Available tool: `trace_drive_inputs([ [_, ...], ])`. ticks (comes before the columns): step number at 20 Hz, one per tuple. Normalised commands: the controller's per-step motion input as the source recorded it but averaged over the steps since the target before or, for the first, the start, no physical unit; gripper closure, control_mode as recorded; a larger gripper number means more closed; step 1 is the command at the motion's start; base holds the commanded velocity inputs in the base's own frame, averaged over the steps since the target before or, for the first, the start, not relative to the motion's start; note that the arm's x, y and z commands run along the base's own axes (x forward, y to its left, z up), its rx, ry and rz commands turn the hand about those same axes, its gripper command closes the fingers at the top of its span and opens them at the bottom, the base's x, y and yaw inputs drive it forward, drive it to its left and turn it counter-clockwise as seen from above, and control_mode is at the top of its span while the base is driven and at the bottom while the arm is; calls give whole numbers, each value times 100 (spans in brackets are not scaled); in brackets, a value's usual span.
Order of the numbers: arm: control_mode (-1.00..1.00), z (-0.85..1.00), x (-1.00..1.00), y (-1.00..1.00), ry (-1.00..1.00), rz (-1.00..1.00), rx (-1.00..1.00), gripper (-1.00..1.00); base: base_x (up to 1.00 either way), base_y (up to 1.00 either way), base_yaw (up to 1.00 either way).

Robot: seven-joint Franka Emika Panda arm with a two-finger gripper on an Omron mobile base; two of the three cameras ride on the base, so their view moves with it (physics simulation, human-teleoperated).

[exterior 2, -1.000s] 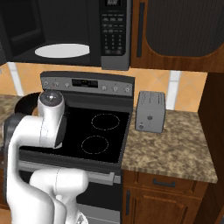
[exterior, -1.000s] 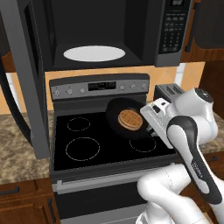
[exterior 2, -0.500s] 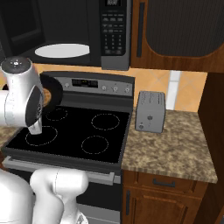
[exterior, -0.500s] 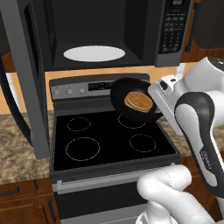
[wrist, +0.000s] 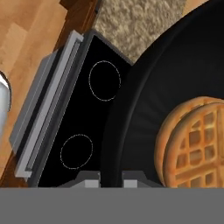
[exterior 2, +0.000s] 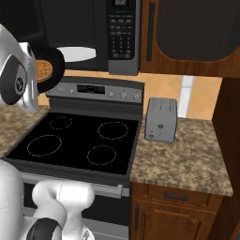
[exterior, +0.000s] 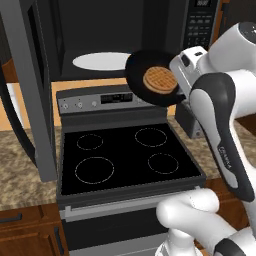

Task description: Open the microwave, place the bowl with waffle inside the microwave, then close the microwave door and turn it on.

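The microwave (exterior: 200, 27) hangs above the stove with its microwave door (exterior: 30, 85) swung wide open to the left. A white turntable plate (exterior: 100, 61) lies inside. My gripper (exterior: 179, 80) is shut on the right rim of the black bowl (exterior: 140, 70), which is tilted toward the camera in front of the opening's lower right. The waffle (exterior: 159, 79) rests in the bowl. In the right base view the bowl (exterior 2: 57, 70) and waffle (exterior 2: 43, 68) peek out beside my arm, in front of the microwave's lower edge. In the hand view, the bowl (wrist: 175, 74), the waffle (wrist: 197, 140) and my gripper (wrist: 111, 178) on the rim.
A black-topped stove (exterior: 125, 155) with a grey control panel sits directly below. A silver toaster (exterior 2: 161, 119) stands on the granite counter (exterior 2: 187, 161) to the stove's right. Wooden cabinets (exterior 2: 187, 28) flank the microwave on the right.
The arm has lifted the bowl with the waffle from just above the stove up to the level of the microwave opening. The grip has stayed the same.
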Motion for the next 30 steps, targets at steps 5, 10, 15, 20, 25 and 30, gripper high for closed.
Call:
trace_drive_inputs([
  [5, -100, 50, 49, 15, -14, -1, -5, 100, 0, 0, 0],
  [10, -100, 11, 80, 11, 1, 0, 0, 100, 0, 0, 0],
  [15, -100, 0, 81, 14, 0, 0, -1, 100, 0, 0, 0],
  [20, -100, 0, 74, 19, 0, 0, -1, 100, 0, 0, 0],
  [25, -100, -6, 75, 26, 0, 0, -6, 100, 0, 0, 0],
  [30, -100, -14, 70, 28, 0, 0, -9, 100, 0, 0, 0],
])
